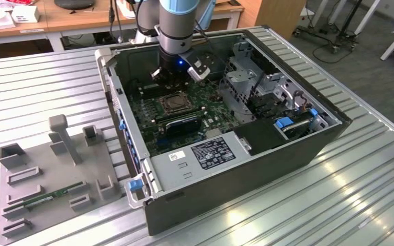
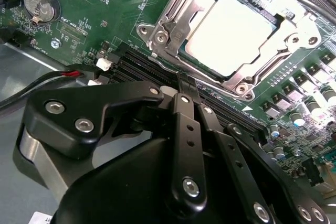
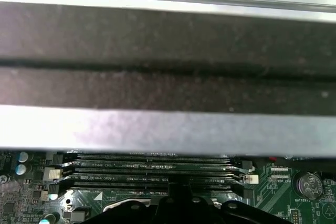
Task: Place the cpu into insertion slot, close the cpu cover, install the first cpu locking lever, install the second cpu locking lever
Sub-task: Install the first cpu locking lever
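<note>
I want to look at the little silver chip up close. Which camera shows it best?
The second wrist view: the cpu lies large and near, framed by the cpu cover. In the exterior view it is a tiny, far-off square. The first wrist view faces the memory slots instead.

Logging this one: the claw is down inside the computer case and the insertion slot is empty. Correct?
No. The claw is down inside the computer case, but the insertion slot is not empty: the second wrist view shows the cpu sitting in it, framed by the cpu cover.
</note>
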`<state>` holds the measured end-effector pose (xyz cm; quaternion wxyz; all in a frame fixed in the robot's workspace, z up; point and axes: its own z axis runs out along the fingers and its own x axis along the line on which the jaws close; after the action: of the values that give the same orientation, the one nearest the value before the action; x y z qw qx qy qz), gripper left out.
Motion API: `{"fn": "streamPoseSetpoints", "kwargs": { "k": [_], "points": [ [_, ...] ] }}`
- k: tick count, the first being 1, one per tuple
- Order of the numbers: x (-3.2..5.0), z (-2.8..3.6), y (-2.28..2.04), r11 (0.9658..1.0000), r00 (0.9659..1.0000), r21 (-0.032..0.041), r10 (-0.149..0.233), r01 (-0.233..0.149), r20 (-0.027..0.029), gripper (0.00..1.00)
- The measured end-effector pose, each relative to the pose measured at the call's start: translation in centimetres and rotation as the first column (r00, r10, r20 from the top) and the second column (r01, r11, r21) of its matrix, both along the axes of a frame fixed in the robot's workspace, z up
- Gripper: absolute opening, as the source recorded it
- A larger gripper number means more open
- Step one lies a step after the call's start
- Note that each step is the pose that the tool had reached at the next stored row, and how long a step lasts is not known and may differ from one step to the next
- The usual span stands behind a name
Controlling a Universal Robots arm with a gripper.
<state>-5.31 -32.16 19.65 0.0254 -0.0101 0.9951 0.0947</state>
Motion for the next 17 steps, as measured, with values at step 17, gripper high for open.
{"fn": "streamPoseSetpoints", "kwargs": {
  "k": [17],
  "points": [
    [0.06, 0.0, -0.08, 1.0, 1.0, -0.0008, 0.0, 0.0, 0.0001, 0.11]
  ]
}}
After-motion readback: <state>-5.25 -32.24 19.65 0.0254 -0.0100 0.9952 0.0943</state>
